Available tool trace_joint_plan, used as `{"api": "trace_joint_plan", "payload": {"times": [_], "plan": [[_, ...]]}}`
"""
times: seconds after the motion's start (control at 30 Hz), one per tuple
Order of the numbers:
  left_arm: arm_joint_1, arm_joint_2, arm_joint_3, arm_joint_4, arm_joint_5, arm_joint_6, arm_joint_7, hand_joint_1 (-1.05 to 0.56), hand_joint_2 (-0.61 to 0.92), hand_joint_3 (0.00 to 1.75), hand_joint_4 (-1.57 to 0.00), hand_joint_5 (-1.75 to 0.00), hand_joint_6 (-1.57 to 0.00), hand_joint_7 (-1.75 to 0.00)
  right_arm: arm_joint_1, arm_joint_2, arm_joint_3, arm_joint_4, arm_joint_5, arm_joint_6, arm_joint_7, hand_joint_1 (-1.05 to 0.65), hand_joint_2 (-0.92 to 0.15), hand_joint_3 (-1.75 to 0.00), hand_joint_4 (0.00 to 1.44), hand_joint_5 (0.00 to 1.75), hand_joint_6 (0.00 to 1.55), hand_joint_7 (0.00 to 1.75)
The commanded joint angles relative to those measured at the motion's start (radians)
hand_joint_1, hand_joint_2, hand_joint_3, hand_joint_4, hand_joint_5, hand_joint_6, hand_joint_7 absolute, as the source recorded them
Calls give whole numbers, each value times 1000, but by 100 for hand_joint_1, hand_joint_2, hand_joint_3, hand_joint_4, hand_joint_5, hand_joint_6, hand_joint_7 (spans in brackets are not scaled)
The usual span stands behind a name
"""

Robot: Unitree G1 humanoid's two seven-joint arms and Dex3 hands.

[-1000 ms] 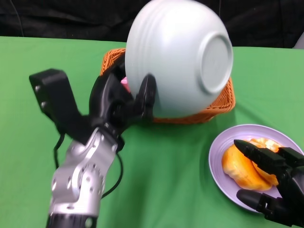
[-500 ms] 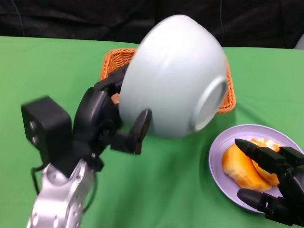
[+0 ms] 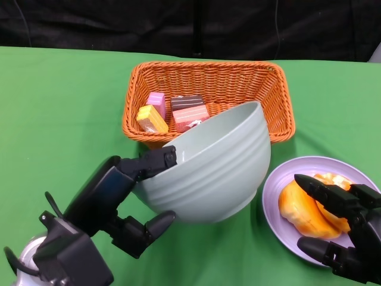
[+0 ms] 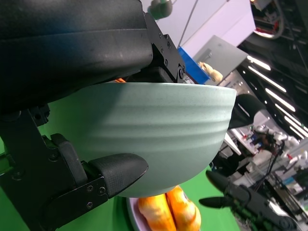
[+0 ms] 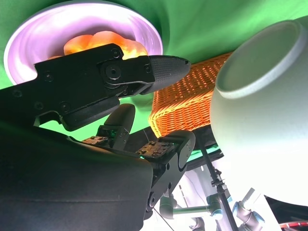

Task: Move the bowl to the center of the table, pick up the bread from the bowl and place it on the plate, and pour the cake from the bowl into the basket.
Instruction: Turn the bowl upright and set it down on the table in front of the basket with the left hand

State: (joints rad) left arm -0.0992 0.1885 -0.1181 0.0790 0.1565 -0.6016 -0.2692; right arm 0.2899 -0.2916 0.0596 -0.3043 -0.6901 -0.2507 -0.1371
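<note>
1. Your pour looks done: four cake pieces point(image 3: 172, 113) lie inside the basket point(image 3: 277, 110) at its left half, and the bowl point(image 3: 214, 173) shows nothing in the part of its inside you can see.
2. The bread point(image 3: 309, 208) already sits on the plate point(image 3: 274, 196), so that step reads as finished too.
3. Your left hand point(image 3: 134, 196) holds the bowl, fingers over the near rim and thumb under the wall; the bowl is tilted, mouth turned away toward the basket.
4. What I judge is left: level the bowl and set it down on the worktop point(image 3: 59, 107).
5. Your right hand point(image 3: 339, 232) holds nothing, fingers spread, hovering over the near side of the plate and bread.
6. Room: the bowl's far rim overlaps the basket's front wall, and its right side is just beside the plate. Open green worktop lies to the left and in front; bring the bowl back that way.
</note>
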Motion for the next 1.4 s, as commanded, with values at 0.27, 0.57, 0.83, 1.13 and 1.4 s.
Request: {"api": "trace_joint_plan", "payload": {"times": [0.27,0.57,0.83,1.13,1.4], "plan": [[-26,71,20,99,264,-261,186,-11,22,172,-104,-175,-83,-175,9,-4,-8,-21,14,-2,-3,-54,-92,-31,34,80,43,7],[-52,98,32,143,447,-363,363,-15,23,167,-104,-175,-84,-175,10,-5,-9,-25,9,3,0,-54,-92,-30,35,81,44,7],[-90,189,4,132,827,-374,694,-8,11,157,-105,-175,-80,-175,13,-5,-7,-29,11,4,2,-54,-92,-30,35,80,44,7],[-127,279,-111,146,1012,-267,935,-12,10,148,-103,-175,-79,-175,13,-3,-7,-30,13,5,5,-54,-92,-30,34,80,43,7],[-185,382,-289,196,1218,-116,1079,-23,55,51,-101,-175,-85,-157,12,0,-7,-32,16,2,2,-54,-92,-30,34,80,44,7]]}}
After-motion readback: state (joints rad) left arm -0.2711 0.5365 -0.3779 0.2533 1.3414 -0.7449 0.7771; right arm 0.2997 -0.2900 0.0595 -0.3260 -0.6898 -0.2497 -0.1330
